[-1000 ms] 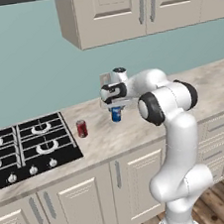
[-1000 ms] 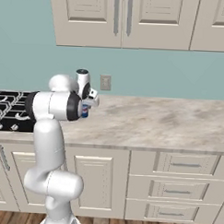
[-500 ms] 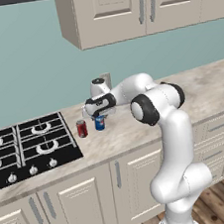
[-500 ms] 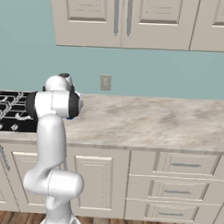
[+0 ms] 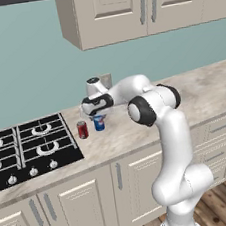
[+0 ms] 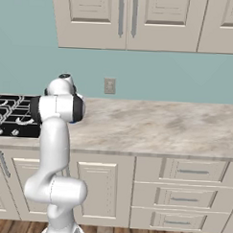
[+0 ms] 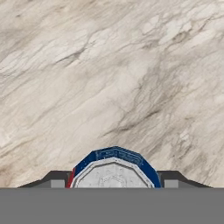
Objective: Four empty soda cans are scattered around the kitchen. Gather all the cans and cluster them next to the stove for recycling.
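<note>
A blue soda can (image 5: 99, 123) stands upright at counter level just right of a red soda can (image 5: 82, 130), which sits by the right edge of the black stove (image 5: 24, 152). My gripper (image 5: 98, 116) reaches down over the blue can from above and is shut on it. In the hand view the blue can's silver top (image 7: 114, 173) lies between my gripper's (image 7: 113, 181) dark fingertips (image 7: 57, 178), over bare marble-look counter. In the right base view the stove (image 6: 13, 116) shows at the left, and my own arm hides the cans.
The pale counter (image 5: 203, 93) runs on to the right of the cans. A wall outlet (image 6: 109, 85) sits on the teal wall behind. Beige upper cabinets (image 5: 136, 6) hang overhead, and base cabinets with drawers (image 6: 182, 198) stand below.
My arm has swung left toward the stove with the blue can and lowered it next to the red can. The red can has not moved.
</note>
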{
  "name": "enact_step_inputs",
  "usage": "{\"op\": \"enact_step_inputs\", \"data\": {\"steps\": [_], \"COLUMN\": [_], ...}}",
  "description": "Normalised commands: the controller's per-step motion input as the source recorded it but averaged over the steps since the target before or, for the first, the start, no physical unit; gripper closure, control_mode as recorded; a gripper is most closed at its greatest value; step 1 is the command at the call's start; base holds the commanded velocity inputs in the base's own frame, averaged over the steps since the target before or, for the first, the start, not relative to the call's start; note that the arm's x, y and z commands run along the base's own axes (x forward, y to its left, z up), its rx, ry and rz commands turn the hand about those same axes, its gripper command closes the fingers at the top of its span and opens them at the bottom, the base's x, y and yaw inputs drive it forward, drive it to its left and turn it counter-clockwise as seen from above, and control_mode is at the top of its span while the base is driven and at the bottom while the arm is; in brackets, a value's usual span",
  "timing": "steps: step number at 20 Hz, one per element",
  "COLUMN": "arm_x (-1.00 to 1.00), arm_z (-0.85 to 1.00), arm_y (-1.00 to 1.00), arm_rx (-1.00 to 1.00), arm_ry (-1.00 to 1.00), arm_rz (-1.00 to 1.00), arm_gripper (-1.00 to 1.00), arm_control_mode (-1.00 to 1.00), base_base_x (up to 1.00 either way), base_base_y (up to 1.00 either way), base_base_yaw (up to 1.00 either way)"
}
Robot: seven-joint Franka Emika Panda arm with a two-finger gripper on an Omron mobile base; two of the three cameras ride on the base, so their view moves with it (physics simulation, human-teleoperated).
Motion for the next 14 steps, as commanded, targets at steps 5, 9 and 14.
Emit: {"op": "enact_step_inputs", "data": {"steps": [5,9,14], "arm_x": [-0.09,-0.15,-0.14], "arm_z": [-0.19,-0.06,0.00], "arm_y": [0.02,0.00,0.00], "arm_rx": [0.00,0.00,0.00], "arm_ry": [0.00,0.00,-0.01], "arm_rz": [-0.05,-0.05,-0.01], "arm_gripper": [-1.00,-1.00,-1.00], "arm_control_mode": [-1.00,-1.00,-1.00], "base_base_x": [0.00,0.00,0.00], "base_base_y": [0.00,0.00,0.00], "base_base_yaw": [0.00,0.00,0.00]}}
